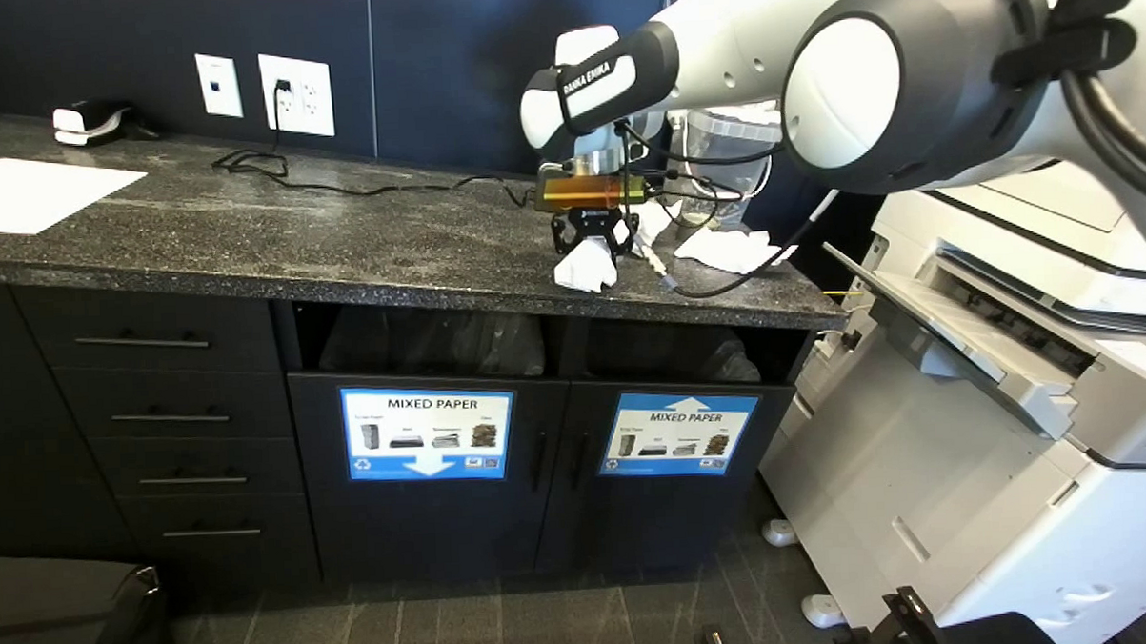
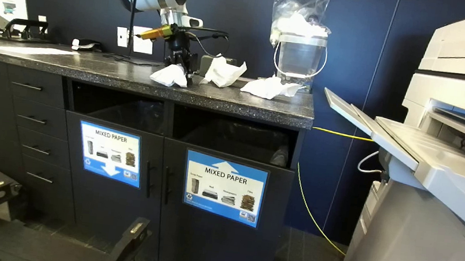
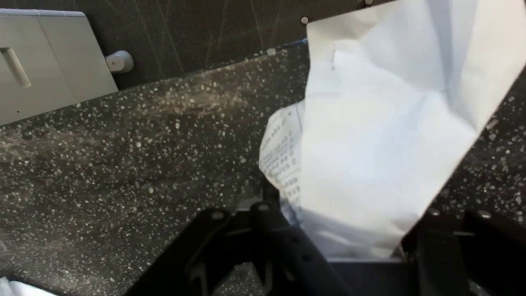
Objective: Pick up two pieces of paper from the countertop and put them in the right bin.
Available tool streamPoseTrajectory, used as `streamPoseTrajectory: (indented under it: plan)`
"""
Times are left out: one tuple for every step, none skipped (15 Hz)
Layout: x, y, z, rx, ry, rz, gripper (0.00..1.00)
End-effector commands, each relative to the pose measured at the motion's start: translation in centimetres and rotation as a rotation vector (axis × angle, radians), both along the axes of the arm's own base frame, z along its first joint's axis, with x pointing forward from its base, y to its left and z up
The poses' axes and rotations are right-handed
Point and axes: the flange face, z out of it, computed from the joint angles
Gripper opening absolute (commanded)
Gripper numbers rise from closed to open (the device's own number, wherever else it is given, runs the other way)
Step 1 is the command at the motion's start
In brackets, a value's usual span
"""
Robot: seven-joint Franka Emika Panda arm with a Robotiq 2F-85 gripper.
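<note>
Three rumpled white pieces of paper lie on the dark speckled countertop (image 1: 389, 233). The leftmost paper (image 2: 171, 75) is under my gripper (image 2: 182, 61), near the front edge. The middle paper (image 2: 224, 72) stands up, and the third paper (image 2: 268, 86) lies farther right. In the wrist view the jaws of my gripper (image 3: 349, 213) stand apart with the near paper (image 3: 370, 144) between them; the left finger (image 3: 283, 234) touches its folded, printed side. Whether it is clamped does not show. The right bin (image 2: 211, 242) is below, its slot uncovered above the blue label (image 2: 226, 186).
A similar left bin (image 1: 427, 518) adjoins the right one. A clear bucket (image 2: 302, 55) stands behind the papers. The flat white sheet (image 1: 39, 193) and stapler (image 1: 94, 121) are far left. A printer (image 1: 996, 422) stands right of the counter; a black cable (image 1: 368, 189) crosses the top.
</note>
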Motion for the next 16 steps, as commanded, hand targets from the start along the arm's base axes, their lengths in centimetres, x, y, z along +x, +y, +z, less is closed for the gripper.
streamPoseTrajectory:
  plan:
    - [0.4, -1.6, 0.5, 0.002, 0.009, -0.005, 0.21]
    - [0.4, -2.1, 0.5, 0.001, 0.012, -0.008, 0.15]
    - [0.4, -2.8, 0.5, -0.002, 0.015, -0.009, 0.07]
    - [0.4, -3.4, 0.6, -0.002, 0.022, -0.007, 0.07]
    - [0.4, -4.1, 0.7, -0.003, 0.026, -0.007, 0.05]
    - [0.1, -4.7, 0.7, -0.004, 0.038, 0.002, 0.03]
    - [-0.1, -5.5, 0.9, 0.000, 0.054, 0.011, 0.05]
    - [-0.5, -6.2, 1.2, -0.001, 0.067, 0.020, 0.05]
    - [-1.0, -6.8, 1.3, -0.003, 0.083, 0.034, 0.05]
    - [-1.8, -7.6, 1.9, -0.003, 0.096, 0.047, 0.06]
    - [-2.5, -8.2, 2.5, -0.005, 0.105, 0.054, 0.06]
    - [-3.4, -8.7, 3.2, -0.005, 0.118, 0.065, 0.06]
    - [-4.1, -9.4, 4.0, -0.003, 0.125, 0.071, 0.06]
    - [-4.9, -9.9, 4.7, -0.002, 0.130, 0.074, 0.07]
    - [-5.7, -10.2, 5.3, 0.004, 0.137, 0.080, 0.06]
    - [-6.6, -10.6, 6.1, 0.007, 0.140, 0.082, 0.06]
